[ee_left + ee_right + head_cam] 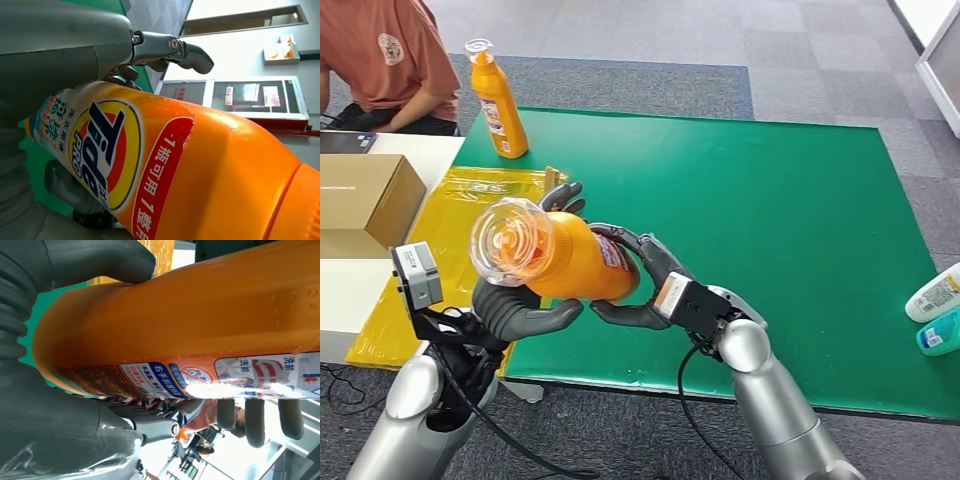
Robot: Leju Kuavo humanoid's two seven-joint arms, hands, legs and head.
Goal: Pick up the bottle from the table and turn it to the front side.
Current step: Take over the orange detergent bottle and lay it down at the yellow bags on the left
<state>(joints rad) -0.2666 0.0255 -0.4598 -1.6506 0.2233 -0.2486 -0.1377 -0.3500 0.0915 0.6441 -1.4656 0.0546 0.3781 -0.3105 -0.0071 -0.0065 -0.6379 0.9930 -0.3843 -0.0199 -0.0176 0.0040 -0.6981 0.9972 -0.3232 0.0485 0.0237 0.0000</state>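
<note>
Left hand (518,305) cradles the cap end of the orange bottle (573,258) from beneath, thumb under it and fingers held open on the far side. Bottle lies roughly horizontal, lifted off the green tabletop (773,230), clear cap toward the camera; left wrist view shows the Tide label (103,150) facing that camera. Right hand (644,285) grips the bottle's base end, fingers wrapped over the top and thumb below; right wrist view shows fine-print label (166,380) beside its fingers (254,422). Farther back on the left, second orange bottle (495,100) stands upright near a yellow sheet (456,230), cardboard box (365,200) and seated person (388,60). White bottle (933,296) and teal item (940,335) lie at the right edge.
</note>
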